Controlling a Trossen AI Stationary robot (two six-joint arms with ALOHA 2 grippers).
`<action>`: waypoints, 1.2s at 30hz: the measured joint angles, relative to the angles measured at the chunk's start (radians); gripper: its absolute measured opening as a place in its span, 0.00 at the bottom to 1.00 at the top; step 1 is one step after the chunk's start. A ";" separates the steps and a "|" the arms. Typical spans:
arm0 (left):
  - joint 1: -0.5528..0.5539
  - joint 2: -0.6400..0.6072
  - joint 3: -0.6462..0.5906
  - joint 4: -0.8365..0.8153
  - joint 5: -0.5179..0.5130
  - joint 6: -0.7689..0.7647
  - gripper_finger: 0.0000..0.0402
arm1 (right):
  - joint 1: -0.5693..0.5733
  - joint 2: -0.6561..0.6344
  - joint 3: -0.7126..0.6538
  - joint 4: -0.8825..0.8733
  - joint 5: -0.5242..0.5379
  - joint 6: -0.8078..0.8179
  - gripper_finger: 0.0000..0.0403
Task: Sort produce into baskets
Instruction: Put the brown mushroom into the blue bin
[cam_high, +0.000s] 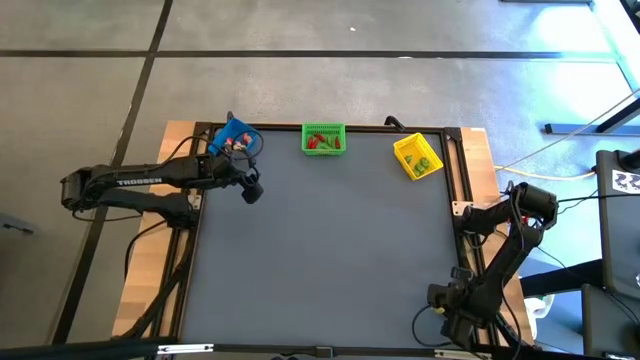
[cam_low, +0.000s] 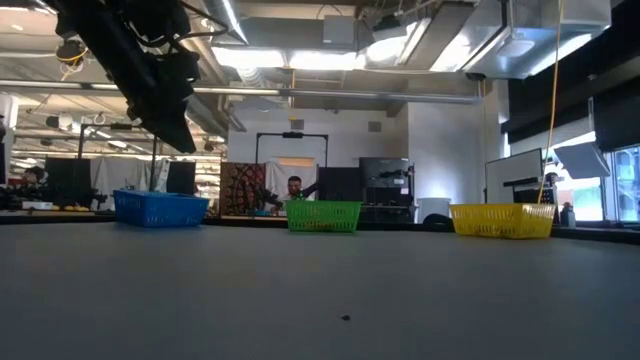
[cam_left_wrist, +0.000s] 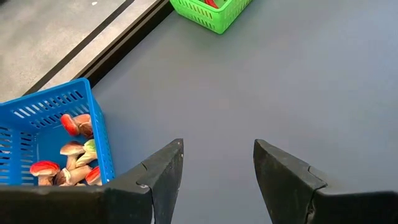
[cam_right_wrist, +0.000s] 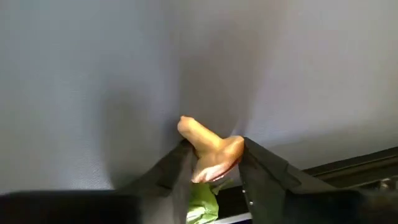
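Note:
Three baskets stand along the table's far edge: blue (cam_high: 235, 138) at the left, green (cam_high: 323, 138) in the middle, yellow (cam_high: 417, 157) at the right. Each holds small produce pieces. The blue one (cam_left_wrist: 53, 140) holds red-capped, whitish pieces (cam_left_wrist: 71, 152). My left gripper (cam_left_wrist: 217, 155) is open and empty above the mat, just on the near side of the blue basket (cam_high: 250, 190). My right gripper (cam_right_wrist: 214, 149) is by the table's near right corner (cam_high: 442, 298), closing on a small tan produce piece (cam_right_wrist: 208, 149). My right gripper has the tan produce piece between its two fingers. The piece's rounded tan end (cam_right_wrist: 191, 130) sticks out past the fingertips toward the grey mat. A separate green piece (cam_right_wrist: 202, 202) shows farther back between the fingers. I cannot tell whether the tan piece touches the mat.
The grey mat (cam_high: 330, 260) between the baskets and the near edge is bare except for the produce by my right gripper. A black frame (cam_high: 462, 200) runs along the mat's right side. In the low view a person (cam_low: 293, 188) shows in the room behind the green basket (cam_low: 323, 215).

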 joint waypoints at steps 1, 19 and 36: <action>0.000 0.000 0.000 0.000 0.000 0.000 0.47 | 0.000 0.000 0.000 -0.001 0.000 0.000 0.28; -0.020 0.000 0.000 0.042 0.097 -0.004 0.48 | -0.086 0.000 0.086 0.007 0.369 -0.003 0.14; -0.311 0.000 0.000 0.420 0.129 -0.027 0.48 | -0.336 0.000 0.212 0.028 1.025 -0.427 0.14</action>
